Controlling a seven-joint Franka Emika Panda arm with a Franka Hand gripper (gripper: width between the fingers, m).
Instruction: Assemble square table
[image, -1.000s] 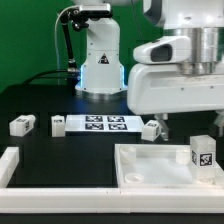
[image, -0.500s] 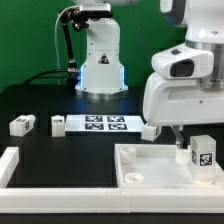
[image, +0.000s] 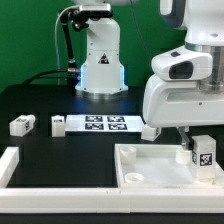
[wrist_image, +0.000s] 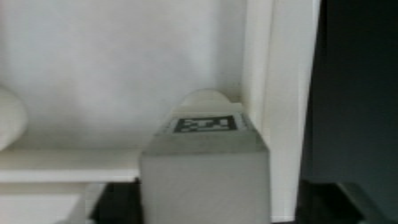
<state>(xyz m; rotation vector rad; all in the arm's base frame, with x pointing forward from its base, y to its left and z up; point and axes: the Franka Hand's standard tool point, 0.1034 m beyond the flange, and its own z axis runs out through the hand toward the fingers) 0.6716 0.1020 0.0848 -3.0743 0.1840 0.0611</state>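
Exterior view. A black table (image: 60, 150) carries the parts. The white square tabletop (image: 150, 165), with its raised rim and a round corner socket, lies at the lower part of the exterior view's right. An upright leg (image: 203, 153) stands on the tabletop at its near corner at the exterior view's right, and its black-and-white tag faces the camera. The arm's white hand hangs directly above that corner. The gripper (image: 190, 148) reaches down at the upright leg, with one finger just beside the leg on the exterior view's left. The other finger is hidden, so it cannot be told whether the jaws are released or clasp the leg.

The first loose leg (image: 22, 125) lies near the exterior view's left edge. The second loose leg (image: 57, 125) lies just beside the left end of the marker board (image: 105, 123). The third loose leg (image: 150, 128) lies at the board's right end. A long white rail (image: 10, 165) runs along the near edge of the table. The arm's base (image: 100, 55) stands behind the board.

Wrist view. The upright leg (wrist_image: 205, 165) fills the middle and shows a small tag. It stands on the tabletop (wrist_image: 107, 60), close against the raised rim (wrist_image: 285, 70), with the black table (wrist_image: 356, 100) beyond the rim. A finger can be made out on each side of the leg.
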